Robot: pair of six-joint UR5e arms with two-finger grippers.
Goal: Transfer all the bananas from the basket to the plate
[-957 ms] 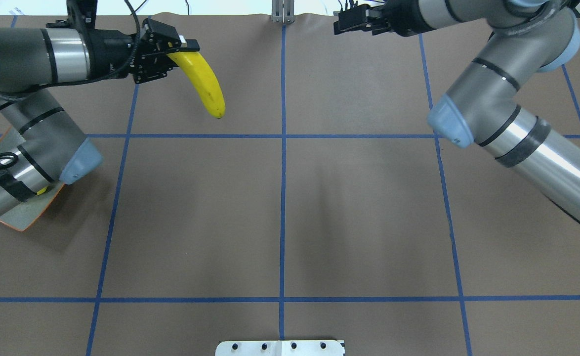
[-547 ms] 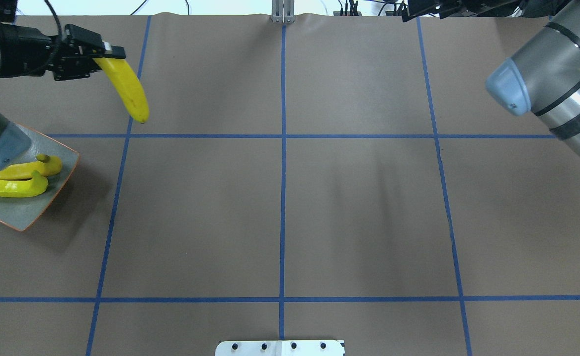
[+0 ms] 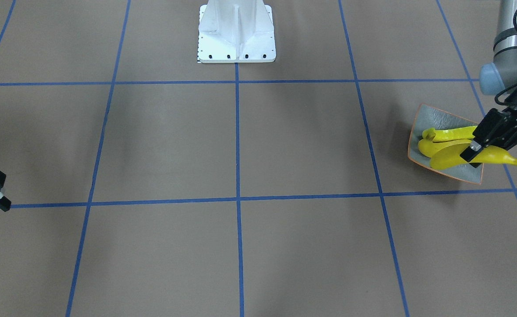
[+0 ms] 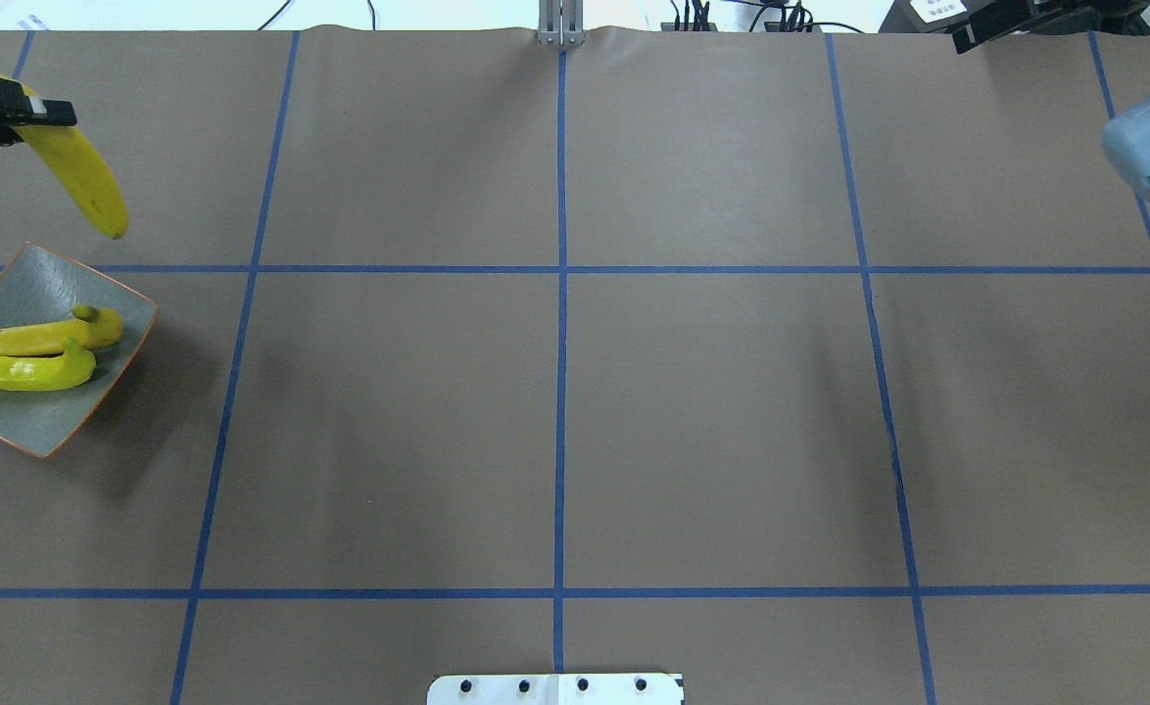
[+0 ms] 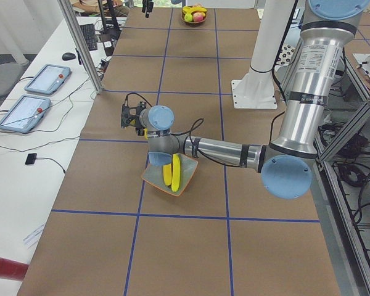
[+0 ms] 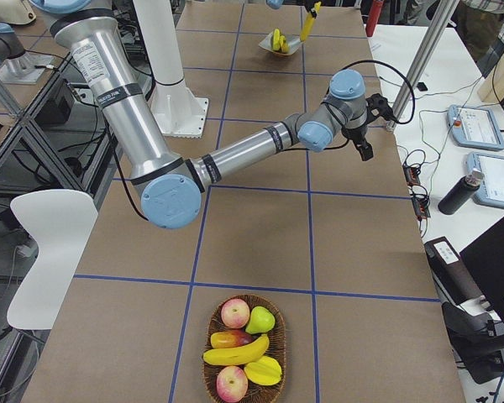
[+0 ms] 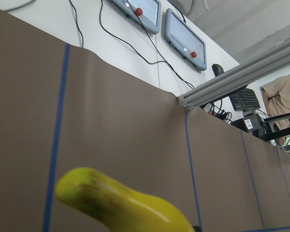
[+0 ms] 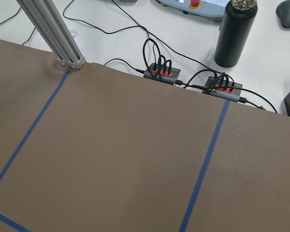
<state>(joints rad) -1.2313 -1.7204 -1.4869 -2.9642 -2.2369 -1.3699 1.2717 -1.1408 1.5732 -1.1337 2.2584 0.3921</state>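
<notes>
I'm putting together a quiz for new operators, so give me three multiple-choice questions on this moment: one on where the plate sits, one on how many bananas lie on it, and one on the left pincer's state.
1. Where on the table is the plate?
A) at the robot's left end
B) in the middle
C) at the robot's right end

2. How many bananas lie on the plate?
A) none
B) two
C) four

3. What state is the left pincer in?
A) open and empty
B) shut on an apple
C) shut on a banana

Answers:
1 A: the plate sits at the left edge of the overhead view.
2 B: two bananas lie side by side on it.
3 C: the left pincer grips a third banana around its middle, off the table.
</notes>
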